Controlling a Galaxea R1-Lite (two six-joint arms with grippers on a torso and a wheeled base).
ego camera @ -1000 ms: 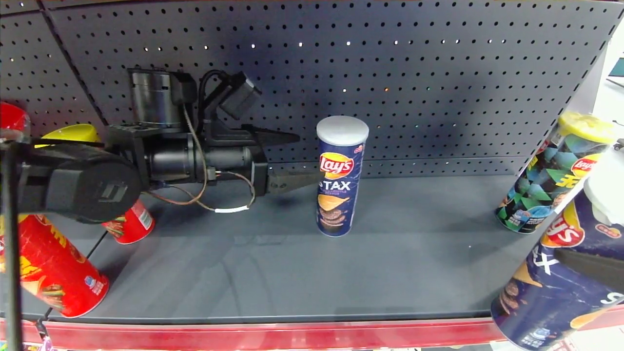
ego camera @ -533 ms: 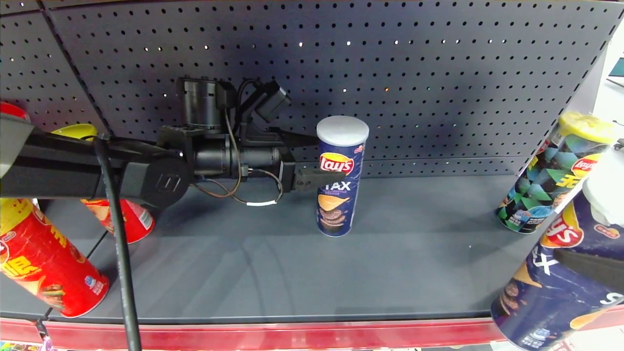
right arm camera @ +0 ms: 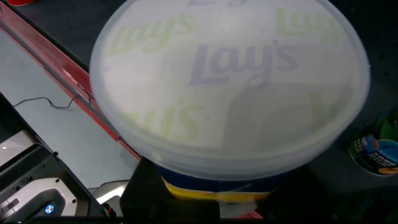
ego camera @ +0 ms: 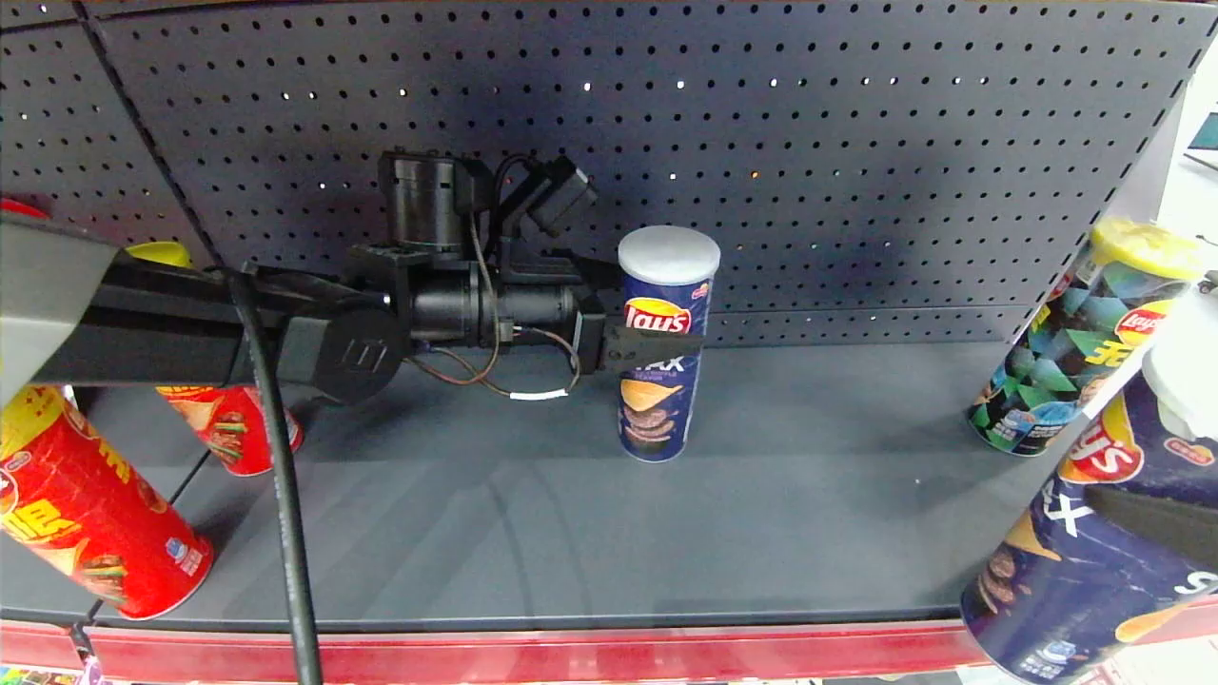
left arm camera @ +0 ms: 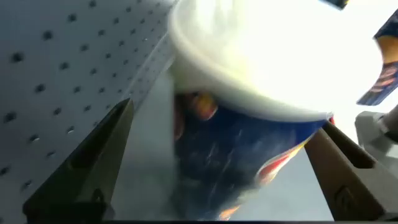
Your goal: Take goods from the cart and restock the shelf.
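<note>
labels: blue can [ego camera: 666, 381] carries a red-and-yellow logo, white lettering partly hidden by a finger, and a picture of crisps; white lid. it stands upright at mid-shelf [ego camera: 761, 495], close to the back edge. second blue can [ego camera: 1066, 571] has the same label and pale print on its lid, and hangs off the shelf's front right corner, pinched in the right tool [ego camera: 1156, 521]. a patterned can [ego camera: 1075, 352] with a yellow lid sits at the right edge. two red cans [ego camera: 95, 514] are near the left edge.

change: a second ago the left tool [ego camera: 661, 306] had its tips short of the blue can; it has since slid along the back edge and now straddles the can. can unmoved.

pose: left arm level, reaching in from the left edge along the pegboard [ego camera: 761, 143]. tool spread, one finger in front of the can and one behind, with a gap visible in the wrist view.
</note>
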